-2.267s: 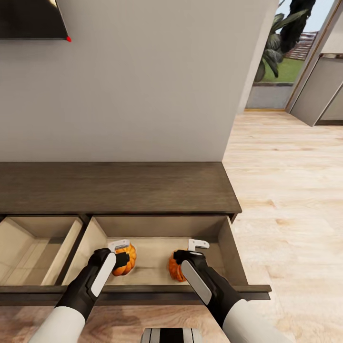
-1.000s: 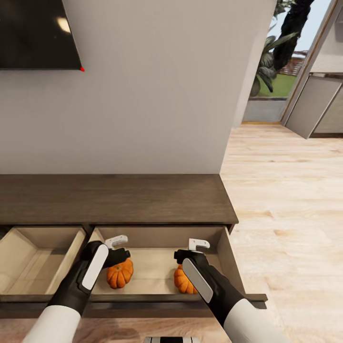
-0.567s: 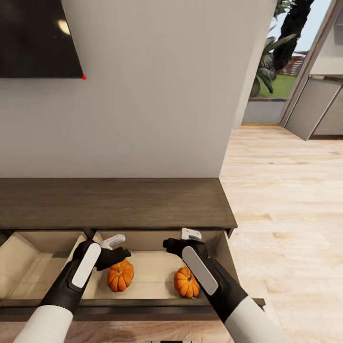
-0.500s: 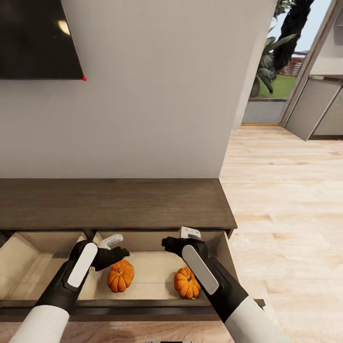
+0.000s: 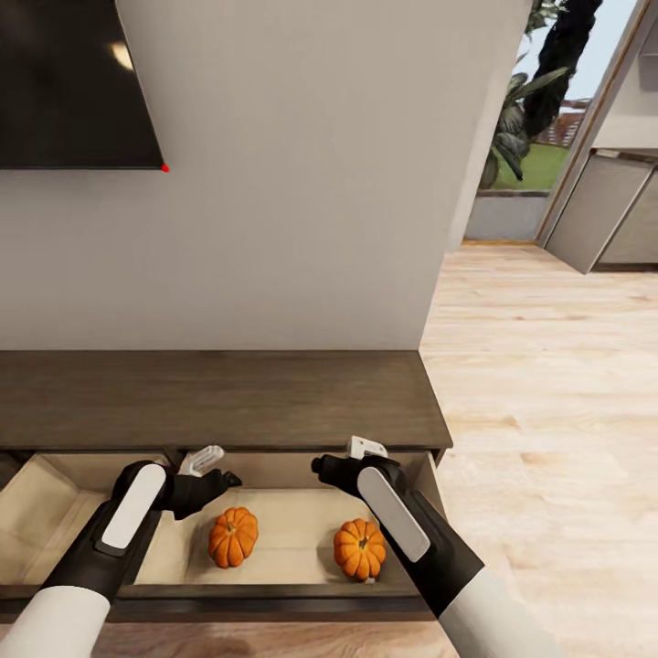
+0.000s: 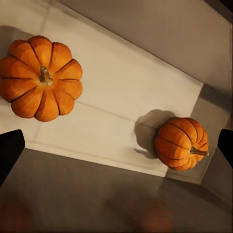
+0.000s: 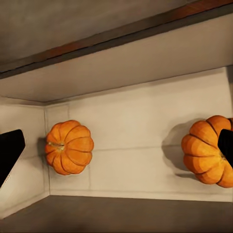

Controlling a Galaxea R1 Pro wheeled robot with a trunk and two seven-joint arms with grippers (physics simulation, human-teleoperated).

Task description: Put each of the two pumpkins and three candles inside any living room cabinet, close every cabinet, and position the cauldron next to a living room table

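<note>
- Our left gripper (image 5: 212, 464) hangs above the open drawer (image 5: 302, 585) of the cabinet (image 5: 228, 397), fingers spread, holding nothing.
- Our right gripper (image 5: 352, 454) hangs there too, fingers parted and empty.
- The left pumpkin (image 5: 232, 537) and the right pumpkin (image 5: 360, 548) sit apart on the drawer floor.

Two small orange ribbed pumpkins, the left pumpkin (image 5: 232, 537) and the right pumpkin (image 5: 359, 548), sit apart inside the dark-brown cabinet's (image 5: 219, 397) open drawer (image 5: 291, 521).
</note>
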